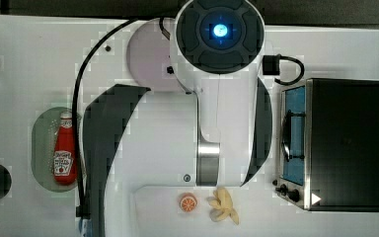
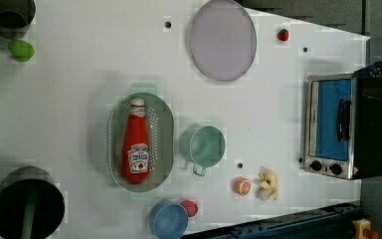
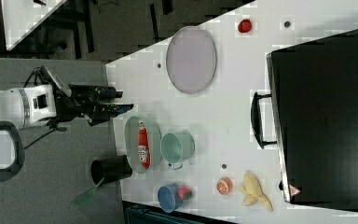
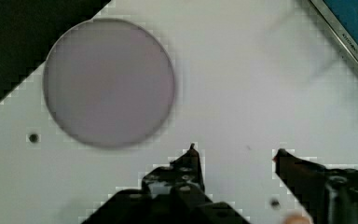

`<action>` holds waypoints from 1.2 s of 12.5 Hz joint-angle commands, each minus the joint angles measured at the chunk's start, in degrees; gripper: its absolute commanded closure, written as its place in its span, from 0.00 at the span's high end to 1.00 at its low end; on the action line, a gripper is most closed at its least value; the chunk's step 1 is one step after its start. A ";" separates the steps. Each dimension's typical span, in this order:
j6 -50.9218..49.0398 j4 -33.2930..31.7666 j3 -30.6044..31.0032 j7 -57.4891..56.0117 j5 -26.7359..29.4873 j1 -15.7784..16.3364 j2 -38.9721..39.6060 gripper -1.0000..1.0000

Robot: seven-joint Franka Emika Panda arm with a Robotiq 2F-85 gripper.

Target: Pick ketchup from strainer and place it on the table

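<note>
Red ketchup [image 2: 136, 145] lay on its side inside the pale green strainer [image 2: 165, 130], white cap toward the left view's top, label toward the left view's bottom; the bottle rested on the perforated floor, clear of any finger; the strainer sat on the white table [image 2: 69, 89]. Gripper [image 4: 235, 154] hung well above the table, apart from the strainer; in the wrist view its two dark fingers [image 4: 189, 163] stood open with bare tabletop between them and held nothing; the round lilac plate [image 4: 108, 81] lay below and off to one side of them. In the right view the gripper [image 3: 121, 100] pointed toward the table from the right view's left, well to one side of the strainer. A green cup [image 2: 204, 147] stood just beside the strainer on the left view's right; a blue cup [image 2: 168, 220] near the left view's bottom edge; a toaster oven [image 2: 339, 127] at the left view's right; an orange half [image 2: 242, 186] and a peeled banana [image 2: 268, 184] near it.
</note>
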 commanded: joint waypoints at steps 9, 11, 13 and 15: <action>-5.54 -0.26 20.90 0.98 1.72 -1.60 -2.98 1.00; -4.30 -0.27 26.55 1.06 1.70 -1.00 -1.12 1.00; -4.22 -0.46 32.08 1.06 1.64 -0.38 1.42 1.00; -2.89 -1.74 36.86 1.25 1.41 0.25 4.31 1.00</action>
